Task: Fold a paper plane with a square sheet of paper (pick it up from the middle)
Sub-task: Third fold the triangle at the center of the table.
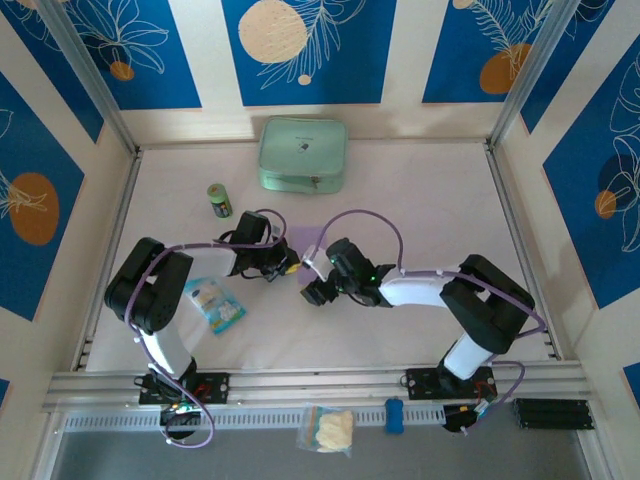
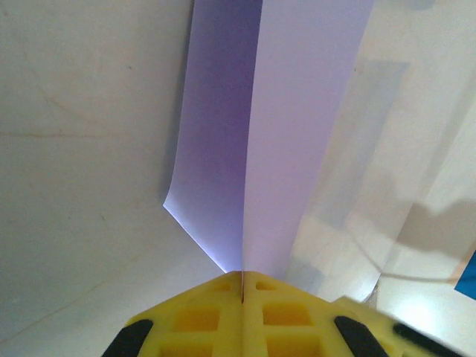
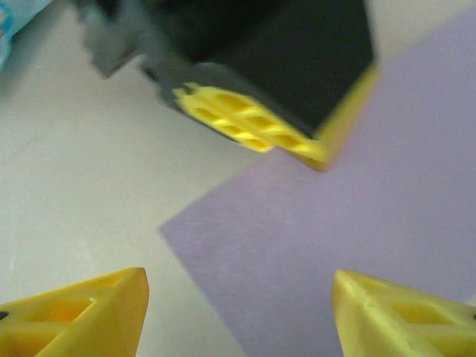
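Note:
The square sheet of paper (image 1: 312, 240) is lavender-purple and lies on the table mat between the two arms. My left gripper (image 2: 242, 274) is shut on the sheet's edge, and the paper (image 2: 275, 134) rises from the jaws as a pinched ridge with two sides. In the top view the left gripper (image 1: 289, 266) sits at the sheet's near-left edge. My right gripper (image 3: 238, 305) is open, its yellow fingers (image 3: 82, 316) spread wide just above a corner of the sheet (image 3: 335, 223) with nothing between them. The left fingers (image 3: 253, 126) are just ahead of it. The paper plane is not folded yet.
A mint-green pouch (image 1: 303, 155) stands at the back of the table. A small green can (image 1: 219, 200) stands left of the paper. A blue-and-white snack packet (image 1: 217, 303) lies near the left arm. A clear bag (image 1: 330, 430) and a blue object (image 1: 394, 415) rest on the front rail.

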{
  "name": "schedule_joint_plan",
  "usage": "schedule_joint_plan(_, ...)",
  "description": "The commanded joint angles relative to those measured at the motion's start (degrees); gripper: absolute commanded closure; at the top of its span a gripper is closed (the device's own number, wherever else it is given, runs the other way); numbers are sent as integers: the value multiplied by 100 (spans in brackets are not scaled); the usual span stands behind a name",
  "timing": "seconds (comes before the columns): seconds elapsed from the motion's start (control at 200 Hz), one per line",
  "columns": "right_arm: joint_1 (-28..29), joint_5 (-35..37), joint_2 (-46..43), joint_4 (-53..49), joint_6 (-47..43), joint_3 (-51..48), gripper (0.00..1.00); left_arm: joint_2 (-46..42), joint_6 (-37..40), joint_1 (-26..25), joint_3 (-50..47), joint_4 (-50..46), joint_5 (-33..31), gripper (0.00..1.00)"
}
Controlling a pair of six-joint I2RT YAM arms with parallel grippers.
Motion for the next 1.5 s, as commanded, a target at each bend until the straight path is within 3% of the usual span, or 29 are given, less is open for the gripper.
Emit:
schedule_joint_plan(0.0, 201, 164, 106, 1095, -945, -201, 33, -163, -82, 51, 131, -124, 110, 99)
schedule_joint_plan(0.395, 519, 1363, 778, 2564, -1683, -462, 39, -177, -102, 52, 138, -158, 132, 98)
schedule_joint_plan(0.59, 540, 1524, 771, 2665, -1773, -520, 60, -163, -105, 50, 144, -178, 125, 98)
schedule_joint_plan(0.89, 549, 1445, 667, 2442, -1675, -560, 79, -254, 32, 51, 221, -483, -51, 88)
schedule_joint_plan(1.051, 531, 1208, 535, 2045, -1505, -481, 88, -399, 424, 103, 407, -1163, -448, 69)
schedule_joint_plan(1.136, 484, 993, 441, 1659, -1246, -403, 91, -538, 718, 172, 580, -1559, -780, 63)
schedule_joint_plan(1.331, 259, 256, 224, 949, -396, -261, 95, -472, 1078, 174, 996, -1476, -735, 61)
schedule_joint_plan(1.496, 114, -179, 211, 544, 282, -107, 97, 76, 1036, 63, 1247, -1182, -444, 67)
